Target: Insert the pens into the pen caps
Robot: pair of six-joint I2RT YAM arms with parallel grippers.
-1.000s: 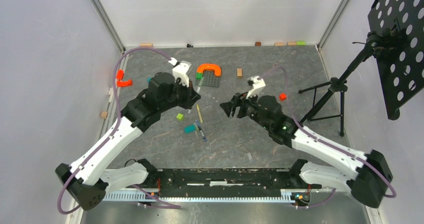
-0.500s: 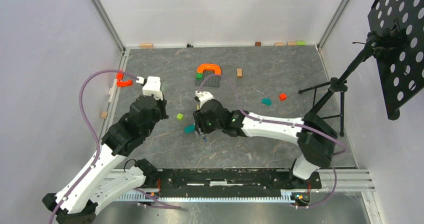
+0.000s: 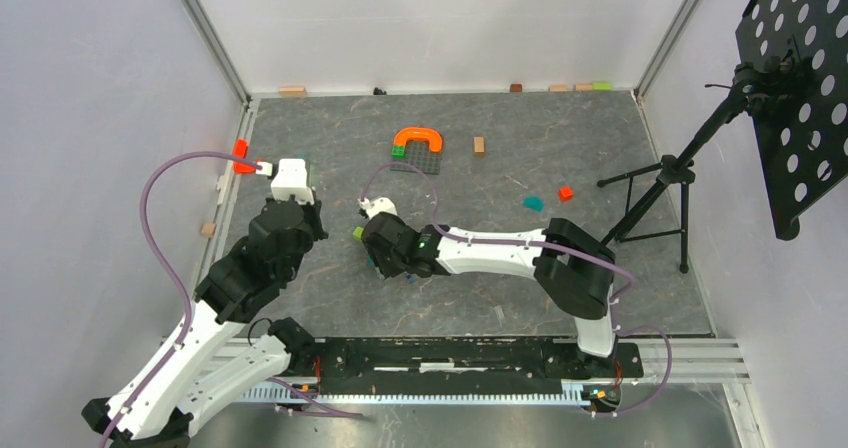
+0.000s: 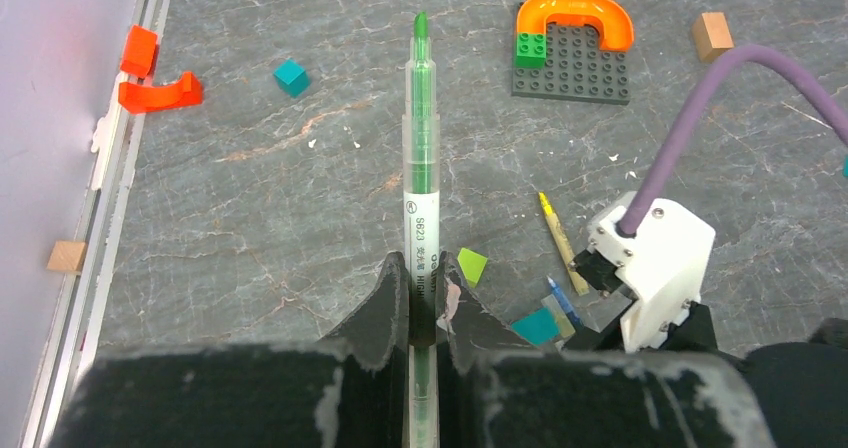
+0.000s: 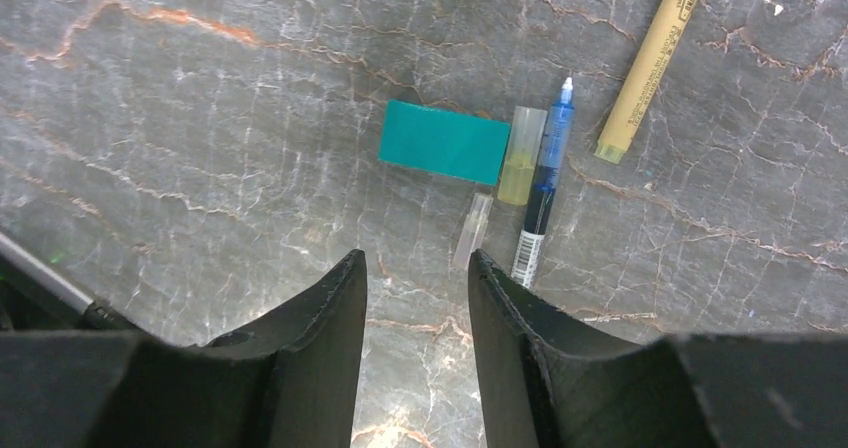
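Grey veined tabletop [image 3: 600,133], white walls [image 3: 430,28] around, bears blocks [image 3: 533,204] and blue pen [image 5: 540,188].

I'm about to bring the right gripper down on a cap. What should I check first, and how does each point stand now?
1. Grip: left gripper shut on green pen: ok.
2. Pen tip bare and pointing forward: ok.
3. Is the right gripper open and empty: ok.
4. Is the small clear cap between its fingers: not ok, it lies just beyond the fingertips.
5. Cap free of blue pen and yellowish cap: cannot tell, both lie close.
6. That cap fits the green pen: cannot tell.
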